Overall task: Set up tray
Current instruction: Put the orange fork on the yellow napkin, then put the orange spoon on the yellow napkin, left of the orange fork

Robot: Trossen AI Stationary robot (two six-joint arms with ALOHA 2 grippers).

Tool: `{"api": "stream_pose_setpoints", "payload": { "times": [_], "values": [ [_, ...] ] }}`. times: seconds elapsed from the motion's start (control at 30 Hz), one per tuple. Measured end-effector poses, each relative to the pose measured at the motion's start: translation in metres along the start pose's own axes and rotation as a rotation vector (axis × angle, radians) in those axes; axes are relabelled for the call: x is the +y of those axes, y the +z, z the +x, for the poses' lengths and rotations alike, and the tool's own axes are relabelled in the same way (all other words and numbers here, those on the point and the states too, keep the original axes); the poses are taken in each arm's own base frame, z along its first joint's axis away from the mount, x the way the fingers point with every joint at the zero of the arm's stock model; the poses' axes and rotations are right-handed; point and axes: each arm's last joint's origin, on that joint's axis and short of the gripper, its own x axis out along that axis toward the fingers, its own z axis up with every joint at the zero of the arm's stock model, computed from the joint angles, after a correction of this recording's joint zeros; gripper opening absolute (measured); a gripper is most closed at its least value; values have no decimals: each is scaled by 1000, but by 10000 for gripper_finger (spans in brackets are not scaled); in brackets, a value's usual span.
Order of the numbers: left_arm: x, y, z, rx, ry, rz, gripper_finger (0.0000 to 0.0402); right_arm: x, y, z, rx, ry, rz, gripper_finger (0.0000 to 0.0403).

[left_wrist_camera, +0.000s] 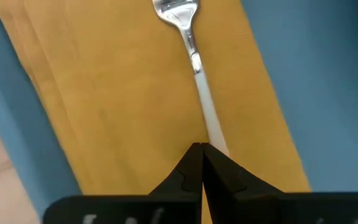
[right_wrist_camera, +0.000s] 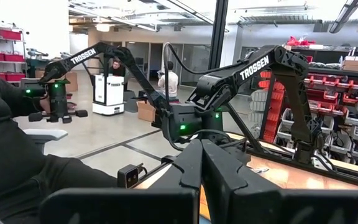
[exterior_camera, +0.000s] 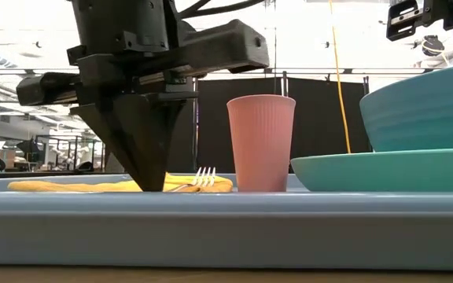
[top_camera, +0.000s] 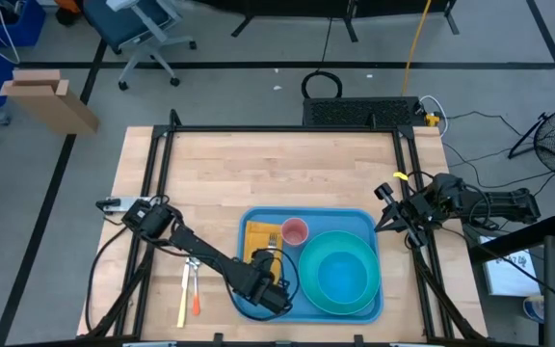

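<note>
Tray [top_camera: 364, 220], light blue, sits at the near middle of the wooden table [top_camera: 258, 164], its long axis running left to right across the table. Left gripper [left_wrist_camera: 201, 149] reaches diagonally from the table's left edge down over the tray's left portion, tips pointing straight down, fingers pressed together on the handle of a fork [left_wrist_camera: 191, 50]. The fork lies on a yellow napkin [left_wrist_camera: 123, 99], tines pointing toward the table's far side; its handle end is hidden behind the fingertips. In the low view the tray's near rim [exterior_camera: 226, 228] fills the foreground and cuts off the napkin's lower edge. A pink cup [exterior_camera: 261, 141] stands upright just beside the napkin. A teal bowl [top_camera: 340, 275] rests on a teal plate [exterior_camera: 384, 169] in the tray's right half. Right gripper [top_camera: 385, 207] waits off the tray near the table's right edge, fingers closed, holding nothing. A knife and orange-handled utensil [top_camera: 189, 289] lie on the table left of the tray, partly hidden by the left arm.
</note>
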Motion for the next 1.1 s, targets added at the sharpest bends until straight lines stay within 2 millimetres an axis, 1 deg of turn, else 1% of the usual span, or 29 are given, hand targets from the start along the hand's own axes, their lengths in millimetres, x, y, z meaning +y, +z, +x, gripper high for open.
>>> {"api": "stream_pose_setpoints", "payload": {
  "times": [0.1, 0.17, 0.23, 0.37, 0.43, 0.5, 0.6, 0.73, 0.83, 0.97, 1.03, 1.1],
  "values": [
    [6, 0, -9, 9, 35, 26, 3, 0, 0, 0, 0, 0, 0, 0],
    [14, -1, -22, 6, 68, 29, 6, 0, 0, 0, 0, 0, 0, 0],
    [26, -6, -34, 36, 139, 2, 8, 0, 0, 0, 1, 0, 3, 0],
    [50, -26, -56, 124, 326, -76, 3, 0, -1, 0, 10, 0, 9, 0],
    [59, -39, -63, 151, 396, -83, 6, 0, -1, 0, 10, 0, 10, 0],
    [65, -51, -67, 161, 430, -76, 12, 0, -1, 0, 10, 0, 10, 0],
    [69, -65, -71, 152, 430, -89, 11, 0, -1, 0, 10, 0, 10, 0],
    [73, -77, -74, 117, 410, -102, 6, 0, -1, 0, 10, 0, 22, 0],
    [75, -83, -76, 73, 384, -73, 17, 0, -1, 0, 12, 0, 33, 0],
    [75, -80, -75, 63, 387, -29, 37, 0, -1, 0, 12, 0, 32, 0],
    [69, -76, -71, 57, 326, 49, 40, 0, -1, 0, 12, 0, 31, 0],
    [60, -69, -61, 51, 241, 142, 38, 0, -1, 0, 10, -1, 22, 0]
  ]
}}
